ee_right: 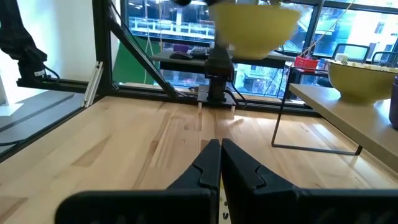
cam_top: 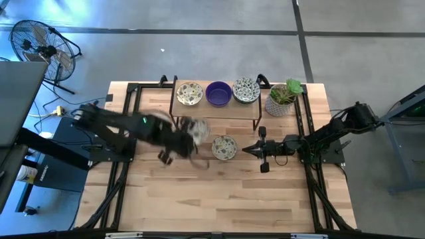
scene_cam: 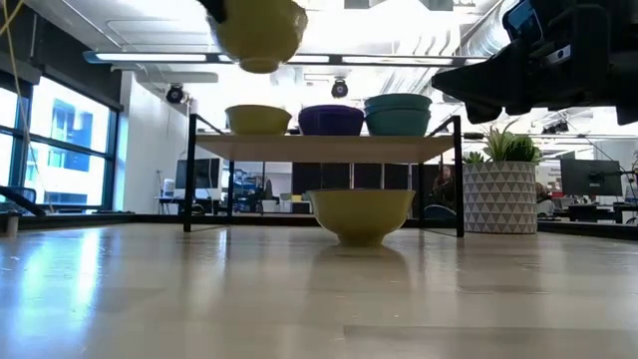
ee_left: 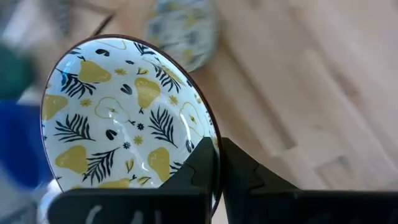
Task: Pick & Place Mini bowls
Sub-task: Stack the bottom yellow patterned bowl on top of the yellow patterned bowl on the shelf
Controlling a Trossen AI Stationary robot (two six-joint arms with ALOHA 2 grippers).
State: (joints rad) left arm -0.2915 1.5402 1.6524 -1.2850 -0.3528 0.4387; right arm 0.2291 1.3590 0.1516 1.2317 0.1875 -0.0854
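my left gripper [ee_left: 217, 163] is clamped on the rim of a pear-print mini bowl [ee_left: 124, 112], held off the table. shelf [cam_top: 216, 108] with four more bowls lies just beyond. right gripper [cam_top: 248, 150] pinched empty, waiting.

A level view across a pale wooden table [scene_cam: 199, 299]. At centre, 1 yellow mini bowl [scene_cam: 361, 213] sits on the tabletop in front of a low black-framed shelf [scene_cam: 329, 148]. On the shelf stand 4 bowls — a yellow one [scene_cam: 258, 119], a purple one [scene_cam: 331, 120] and two stacked teal ones [scene_cam: 399, 114]. Another yellow bowl [scene_cam: 261, 35] hangs in the air at the top, above the shelf. A dark robot arm [scene_cam: 543, 60] fills the upper right corner. Beside the shelf stands a triangle-patterned pot [scene_cam: 500, 197] with a green plant — an office lies behind.
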